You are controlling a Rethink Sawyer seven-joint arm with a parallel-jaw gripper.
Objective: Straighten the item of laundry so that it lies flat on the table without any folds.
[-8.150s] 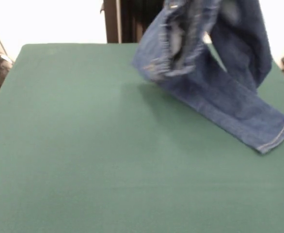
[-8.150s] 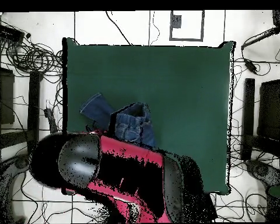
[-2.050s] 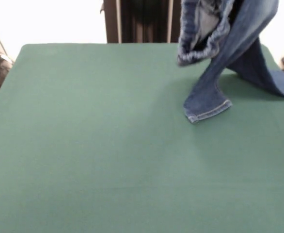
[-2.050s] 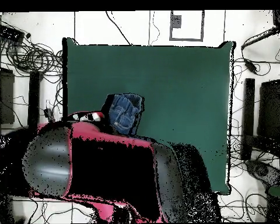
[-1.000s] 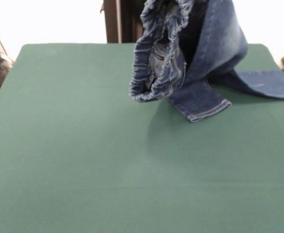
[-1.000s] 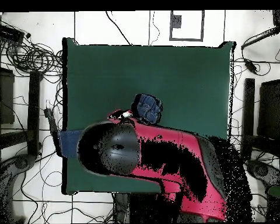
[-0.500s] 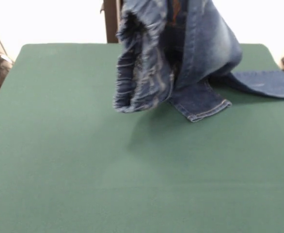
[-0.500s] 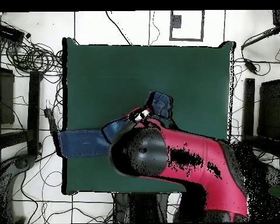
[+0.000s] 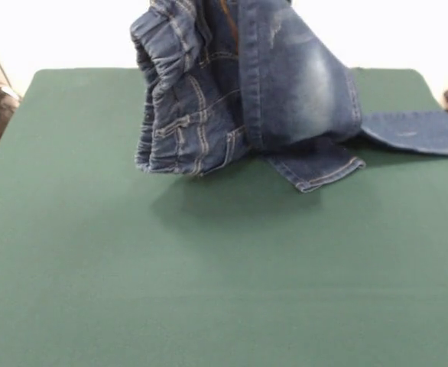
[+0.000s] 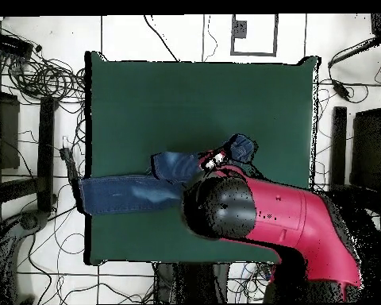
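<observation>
The jeans (image 9: 247, 92) are partly raised above the desk (image 9: 209, 290). In the front view the waist end hangs in the air, bunched, with the gathered elastic waistband (image 9: 159, 53) turned toward the left of the picture and tan stitching visible on the panels beneath it. A faded whitish patch (image 9: 312, 73) shows on the upper leg. The raised part runs up past the top edge of the picture, so what holds it is not visible there.

One leg lies flat on the desk and runs toward the desk's right edge in the front view. The hem of the other leg (image 9: 327, 174) rests on the desk just below the hanging bulk, partly folded under it. A shadow lies on the green cloth beneath the lifted waist.

In the overhead view the red and black arm (image 10: 281, 222) reaches across the near half of the desk and covers the middle of the jeans (image 10: 138, 193). One leg extends to the desk's left edge and slightly over it. A bunched denim portion (image 10: 241, 149) shows just beyond the arm's head.

The end effector is partly visible in the overhead view beside the bunched denim; it is pinching the cloth.
</observation>
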